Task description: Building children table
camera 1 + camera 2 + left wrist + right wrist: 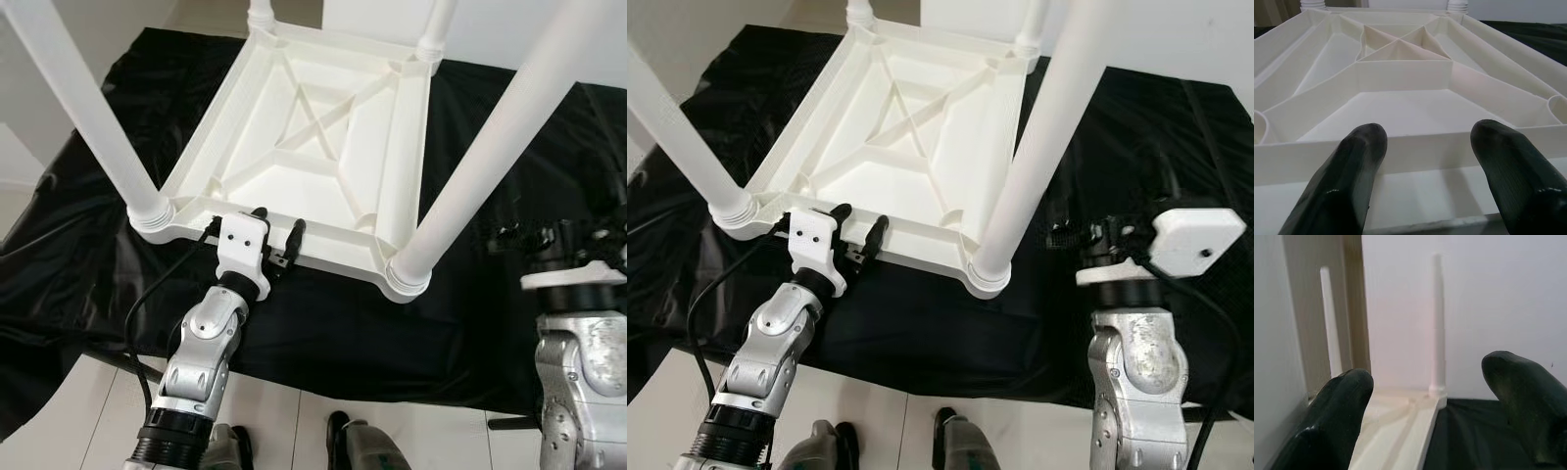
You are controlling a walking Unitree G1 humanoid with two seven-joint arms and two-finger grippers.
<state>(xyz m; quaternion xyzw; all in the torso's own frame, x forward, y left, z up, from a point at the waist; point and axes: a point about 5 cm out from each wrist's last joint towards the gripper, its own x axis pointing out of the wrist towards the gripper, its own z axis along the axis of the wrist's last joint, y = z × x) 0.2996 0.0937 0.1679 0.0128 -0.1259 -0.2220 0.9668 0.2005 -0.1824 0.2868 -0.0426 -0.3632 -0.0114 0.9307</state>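
Left eye view: one upturned table (323, 147), four legs; both tools released.

Table legs (83, 108) run off the top edge (tips unseen).

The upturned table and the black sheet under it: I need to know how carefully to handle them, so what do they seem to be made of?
Table: apparently moulded white plastic, judging by its smooth, slightly glossy ribbed underside. Black sheet: probably thin plastic film, shiny and wrinkled, though coated fabric is possible.
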